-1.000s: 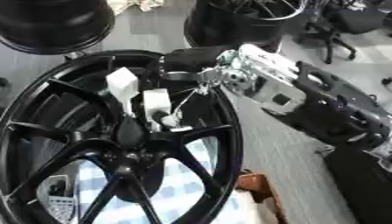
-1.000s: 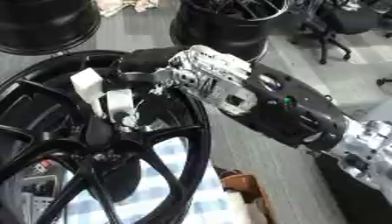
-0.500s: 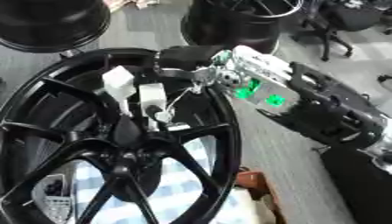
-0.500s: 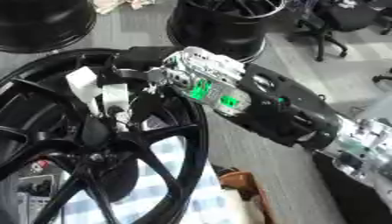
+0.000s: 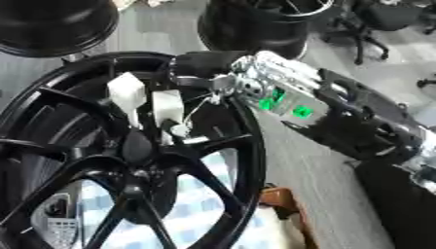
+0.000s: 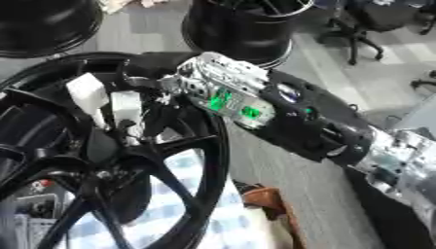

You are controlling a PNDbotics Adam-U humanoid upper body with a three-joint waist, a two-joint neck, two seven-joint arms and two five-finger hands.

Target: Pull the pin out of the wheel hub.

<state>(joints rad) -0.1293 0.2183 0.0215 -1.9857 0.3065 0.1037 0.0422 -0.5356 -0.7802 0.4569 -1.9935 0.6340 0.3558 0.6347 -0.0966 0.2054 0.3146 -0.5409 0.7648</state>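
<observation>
The right hand [image 5: 255,85] reaches in over the upper rim of the black wheel [image 5: 247,160], its dark fingers [image 5: 200,65] extended above the hub area; whether they are curled onto anything cannot be told, since the tips merge with the black rim. Compared with one second ago the hand sits slightly further over the wheel and green lights now glow on its back, lit since half a second ago; the whole view has also shifted, so part of that is camera motion. Just below the fingers stand two white block-topped pins: the nearer pin [image 5: 168,108], directly under the fingertips, and a second white pin [image 5: 126,92] beyond it, away from the palm. Both appear seated near the hub centre [image 5: 136,146], as before, upright with a slight tilt. A thin pale cord [image 5: 197,104] runs from the hand's knuckle side down toward the nearer pin. Judgement: extraction is not yet done; the hand is open over the nearer pin, and the pull itself remains. The left hand shows in neither view. A checked cloth [image 5: 196,204] lies under the spokes.
</observation>
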